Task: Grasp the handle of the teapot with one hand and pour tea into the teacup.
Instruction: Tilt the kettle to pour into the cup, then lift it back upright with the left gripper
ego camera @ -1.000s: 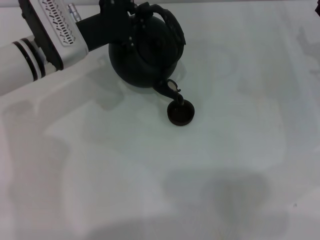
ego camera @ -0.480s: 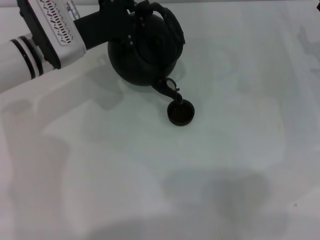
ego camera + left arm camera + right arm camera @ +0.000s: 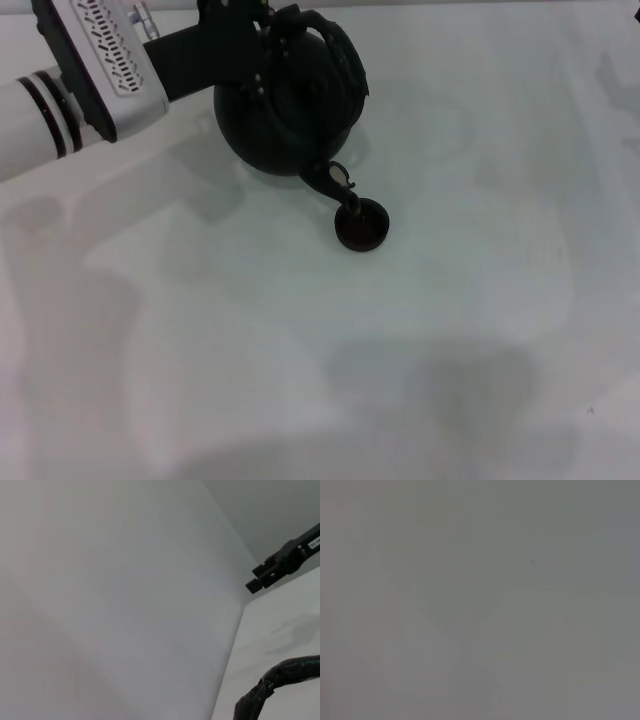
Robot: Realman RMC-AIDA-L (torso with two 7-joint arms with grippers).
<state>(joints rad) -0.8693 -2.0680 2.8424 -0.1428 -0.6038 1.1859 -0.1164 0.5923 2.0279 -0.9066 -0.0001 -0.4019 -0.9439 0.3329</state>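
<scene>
In the head view my left gripper (image 3: pixel 262 35) is shut on the dark arched handle (image 3: pixel 340 55) of the round black teapot (image 3: pixel 285 110) near the table's far edge. The teapot is tilted forward. Its short spout (image 3: pixel 335 185) points down, with its tip right over the far rim of the tiny dark teacup (image 3: pixel 362 226). The teacup stands on the table just in front of the pot. A stretch of the rough handle also shows in the left wrist view (image 3: pixel 280 677). My right gripper shows in the left wrist view, and the right wrist view shows only a plain grey surface.
The white table top (image 3: pixel 450 330) stretches wide in front of and to the right of the cup. My right gripper shows far off in the left wrist view, above the table's edge.
The teapot has tipped a little further forward and its spout tip has dropped closer to the teacup's rim. The teacup has not moved.
</scene>
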